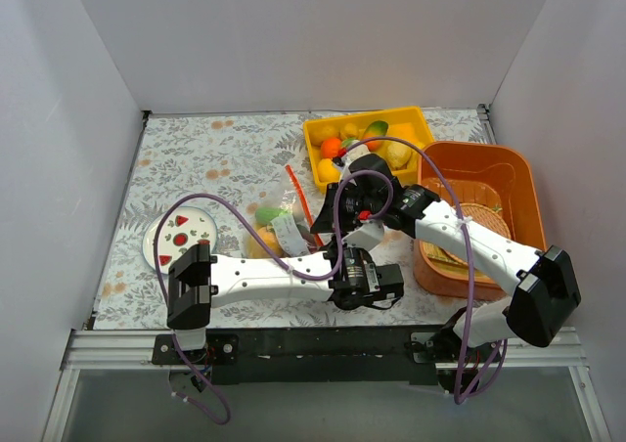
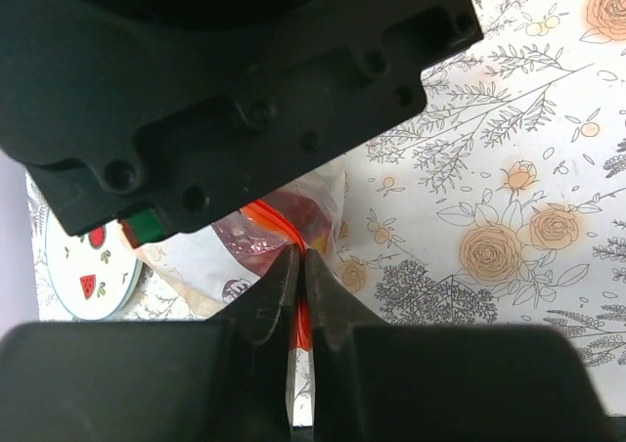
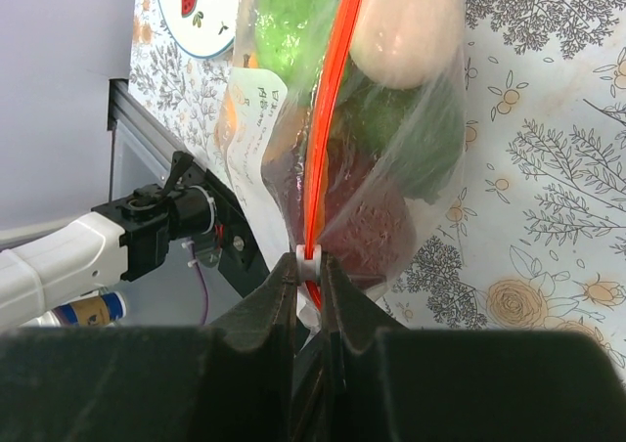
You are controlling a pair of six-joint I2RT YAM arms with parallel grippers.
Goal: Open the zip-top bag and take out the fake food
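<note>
While full of fake food (image 3: 406, 22), zip-top bag (image 3: 256, 119) tight in left claw (image 2: 301, 266) and right claw (image 3: 310, 266).

The top camera looked down from the near edge across the whole desk (image 1: 196, 158). Both wrist cameras sat close, sharing the bag (image 3: 391, 119) and plate (image 2: 88, 266).

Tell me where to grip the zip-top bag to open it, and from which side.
Grip the red-orange zip strip, not the film: it is the one straight, likely stiff line on the crinkly zip-top bag. Come edge-on at its end, one finger each side, as the right gripper does at the small white piece. The left gripper pinches the strip too.
</note>
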